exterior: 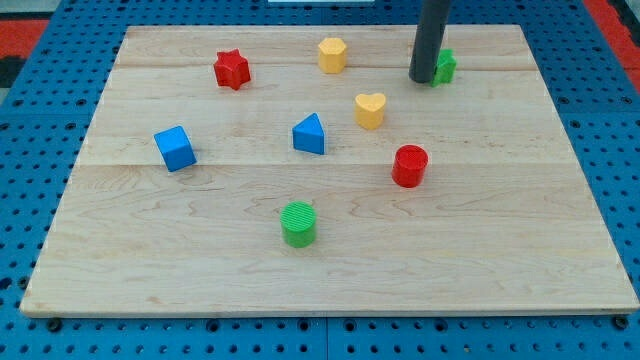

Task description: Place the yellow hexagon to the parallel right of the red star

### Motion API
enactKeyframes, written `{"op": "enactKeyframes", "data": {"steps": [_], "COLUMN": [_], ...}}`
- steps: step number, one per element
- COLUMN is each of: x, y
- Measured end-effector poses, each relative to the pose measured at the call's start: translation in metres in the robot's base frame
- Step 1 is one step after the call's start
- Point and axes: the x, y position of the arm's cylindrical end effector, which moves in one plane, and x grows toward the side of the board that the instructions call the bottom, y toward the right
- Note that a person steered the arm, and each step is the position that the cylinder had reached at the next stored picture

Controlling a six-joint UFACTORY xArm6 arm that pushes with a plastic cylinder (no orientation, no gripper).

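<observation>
The yellow hexagon (332, 54) sits near the view's top, centre. The red star (231, 69) lies to its left, a little lower, with a gap of bare board between them. My tip (421, 79) is down at the board to the right of the hexagon, right against the left side of a green block (444, 67) whose shape is partly hidden by the rod. The tip is well apart from the hexagon and far from the star.
A yellow heart (370, 110), a blue triangle (310, 134), a blue cube (175, 148), a red cylinder (409, 165) and a green cylinder (298, 223) lie across the wooden board (520, 250). Blue pegboard surrounds the board.
</observation>
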Motion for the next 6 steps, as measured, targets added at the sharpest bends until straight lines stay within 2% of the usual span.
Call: {"op": "enactKeyframes", "data": {"steps": [1, 2, 3, 5, 6], "x": [-0.022, -0.025, -0.053, -0.055, -0.055], "y": [0.016, 0.019, -0.034, -0.139, -0.161]}}
